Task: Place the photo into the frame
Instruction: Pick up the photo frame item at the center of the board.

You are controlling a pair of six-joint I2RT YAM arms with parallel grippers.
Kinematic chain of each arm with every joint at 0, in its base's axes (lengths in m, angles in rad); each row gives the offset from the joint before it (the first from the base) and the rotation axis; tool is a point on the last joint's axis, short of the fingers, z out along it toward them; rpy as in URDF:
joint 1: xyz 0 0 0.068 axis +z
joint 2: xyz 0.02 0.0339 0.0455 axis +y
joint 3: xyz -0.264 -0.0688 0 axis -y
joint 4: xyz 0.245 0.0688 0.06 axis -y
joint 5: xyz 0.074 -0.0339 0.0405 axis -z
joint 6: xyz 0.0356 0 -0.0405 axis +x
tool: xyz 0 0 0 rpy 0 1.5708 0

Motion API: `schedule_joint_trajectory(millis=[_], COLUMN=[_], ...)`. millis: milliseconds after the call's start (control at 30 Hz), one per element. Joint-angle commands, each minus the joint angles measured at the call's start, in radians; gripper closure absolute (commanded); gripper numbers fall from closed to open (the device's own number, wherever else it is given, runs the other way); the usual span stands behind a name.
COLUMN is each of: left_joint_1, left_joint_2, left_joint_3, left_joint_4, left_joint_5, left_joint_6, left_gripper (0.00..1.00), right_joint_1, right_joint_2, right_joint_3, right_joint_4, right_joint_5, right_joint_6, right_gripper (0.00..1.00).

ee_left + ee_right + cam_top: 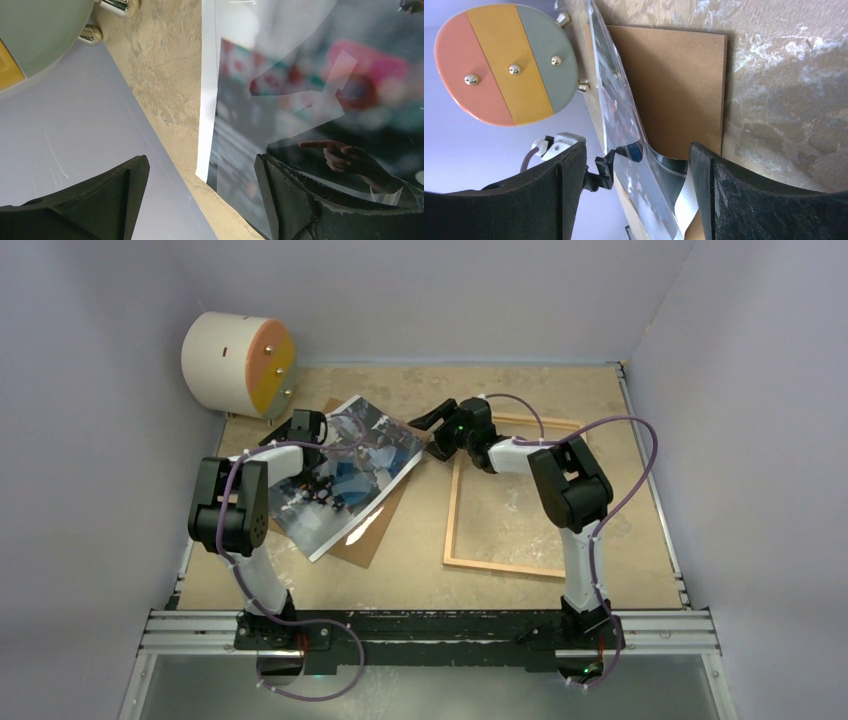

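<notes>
The photo is a glossy print with a white border, lying askew at the left on a brown backing sheet. The light-wood frame lies flat to its right with bare table showing inside it. My left gripper hovers open at the photo's far left corner. In the left wrist view its gripper straddles the photo's white border. My right gripper is open at the photo's right corner. In the right wrist view a curled-up edge of the photo stands between the right gripper's spread fingers.
A round drum with a pink, yellow and grey face leans in the far left corner. Purple walls close in on the left, back and right. A metal rail runs along the near edge by the arm bases.
</notes>
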Motion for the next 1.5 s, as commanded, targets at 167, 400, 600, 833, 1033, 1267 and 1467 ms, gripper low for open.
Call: schedule_joint_trajectory(millis=[167, 400, 600, 833, 1033, 1267, 1467], left_joint_1=[-0.004, -0.004, -0.005, -0.005, -0.005, -0.005, -0.004], left_joint_2=[0.06, 0.06, 0.059, 0.056, 0.053, 0.052, 0.048], left_joint_3=[-0.05, -0.052, -0.051, -0.051, -0.047, -0.031, -0.003], left_joint_4=[-0.164, -0.169, -0.176, -0.18, -0.19, -0.216, -0.247], left_joint_5=[0.11, 0.109, 0.105, 0.105, 0.114, 0.138, 0.154], left_joint_6=[-0.023, -0.013, -0.007, -0.004, -0.007, -0.011, -0.015], left_gripper=[0.17, 0.17, 0.17, 0.17, 0.17, 0.17, 0.18], right_joint_1=[-0.026, -0.034, -0.042, -0.051, -0.049, -0.037, -0.031], right_joint_2=[-0.014, -0.001, 0.037, 0.039, 0.092, 0.131, 0.122], right_joint_3=[0.048, 0.103, 0.125, 0.112, 0.166, 0.185, 0.195], right_joint_4=[0.056, 0.034, 0.043, 0.016, 0.03, 0.055, 0.046], right_joint_5=[-0.039, -0.058, -0.1, -0.08, -0.091, -0.115, -0.115], right_joint_6=[-0.045, -0.092, -0.09, -0.113, -0.111, -0.113, -0.125], right_gripper=[0.28, 0.34, 0.38, 0.41, 0.46, 0.58, 0.77])
